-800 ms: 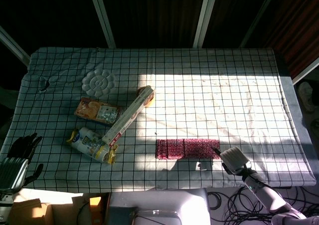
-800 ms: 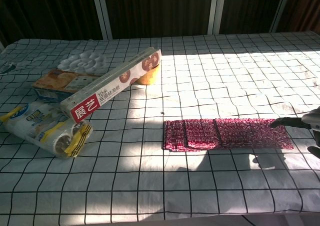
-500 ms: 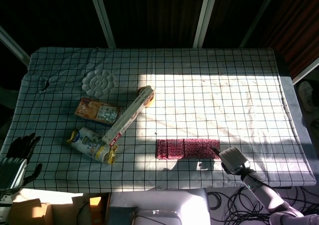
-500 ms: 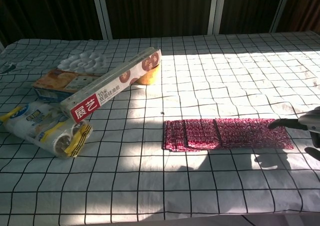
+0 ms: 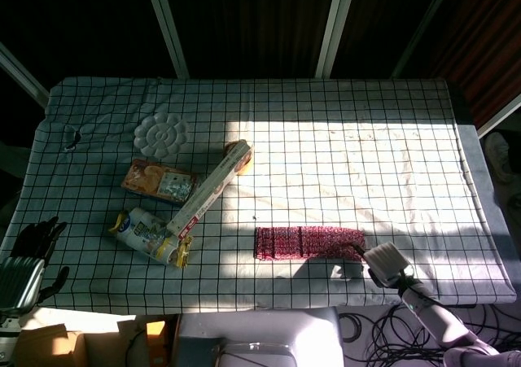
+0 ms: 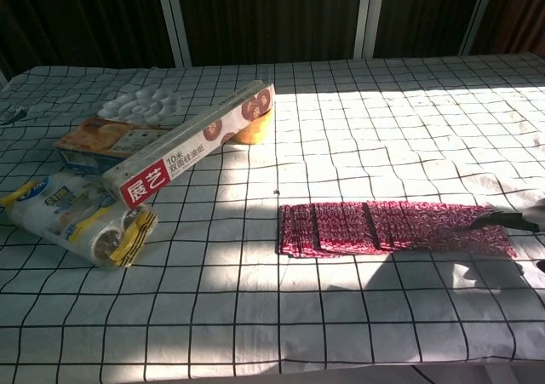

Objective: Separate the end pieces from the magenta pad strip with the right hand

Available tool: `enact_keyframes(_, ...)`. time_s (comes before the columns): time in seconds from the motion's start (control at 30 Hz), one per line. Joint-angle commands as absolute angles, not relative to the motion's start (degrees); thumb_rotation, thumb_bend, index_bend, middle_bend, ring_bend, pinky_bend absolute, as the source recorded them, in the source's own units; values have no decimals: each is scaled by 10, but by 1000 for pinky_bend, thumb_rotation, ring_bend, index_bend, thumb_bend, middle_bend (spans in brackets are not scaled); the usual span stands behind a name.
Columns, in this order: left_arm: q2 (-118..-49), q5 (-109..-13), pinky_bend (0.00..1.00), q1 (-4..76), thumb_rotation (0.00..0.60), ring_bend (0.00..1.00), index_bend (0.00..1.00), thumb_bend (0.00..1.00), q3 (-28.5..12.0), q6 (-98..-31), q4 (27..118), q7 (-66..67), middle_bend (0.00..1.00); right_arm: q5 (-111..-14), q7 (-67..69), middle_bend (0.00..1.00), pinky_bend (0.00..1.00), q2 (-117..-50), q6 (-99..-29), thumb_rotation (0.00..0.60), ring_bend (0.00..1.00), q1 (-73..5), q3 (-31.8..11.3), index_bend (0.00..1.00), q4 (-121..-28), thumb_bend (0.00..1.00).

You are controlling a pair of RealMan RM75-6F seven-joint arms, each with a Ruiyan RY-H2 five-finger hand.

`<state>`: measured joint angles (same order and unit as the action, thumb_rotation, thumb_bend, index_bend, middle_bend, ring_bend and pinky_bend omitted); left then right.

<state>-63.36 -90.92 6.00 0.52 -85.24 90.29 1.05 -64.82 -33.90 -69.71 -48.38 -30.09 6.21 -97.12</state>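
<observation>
The magenta pad strip (image 5: 308, 242) lies flat on the checked cloth near the table's front edge, its sections overlapping at the left; in the chest view the magenta pad strip (image 6: 393, 228) reaches almost to the right border. My right hand (image 5: 386, 262) is at the strip's right end, and a dark fingertip (image 6: 496, 221) presses on the last piece there. The rest of that hand is outside the chest view. My left hand (image 5: 31, 257) hangs off the table's front left corner, fingers spread, holding nothing.
A long wrap box (image 5: 210, 190) lies diagonally left of the strip, over an orange packet (image 5: 158, 180). Next to it are a blue and yellow pack (image 5: 150, 235) and a white flower-shaped dish (image 5: 160, 135). The table's front edge (image 5: 326, 304) runs just below the strip.
My right hand has slid right and nearer the front edge. The strip's right end moved with the fingertip, so the strip now stretches further right.
</observation>
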Motion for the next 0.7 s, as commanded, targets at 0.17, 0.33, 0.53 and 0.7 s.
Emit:
enact_keyframes(0.17, -634, -910, 57, 61, 600, 0, 0, 397, 6, -851, 903, 13, 0, -673, -336, 1000, 1000, -675, -514, 600, 993, -274, 93, 144, -974, 563)
enact_keyframes(0.33, -635, -909, 57, 60, 600, 0, 0, 398, 5, -852, 904, 14, 0, -710, -323, 1000, 1000, -657, -536, 600, 993, -247, 122, 157, -971, 564)
enact_keyframes(0.53, -636, -911, 57, 60, 600, 0, 0, 398, 5, -853, 905, 17, 0, -787, -268, 1000, 1000, -649, -591, 600, 992, -221, 123, 146, -964, 563)
enact_keyframes(0.7, -637, -909, 57, 60, 600, 0, 0, 397, 5, -851, 906, 19, 0, -822, -243, 1000, 1000, -652, -613, 600, 992, -225, 100, 125, -967, 563)
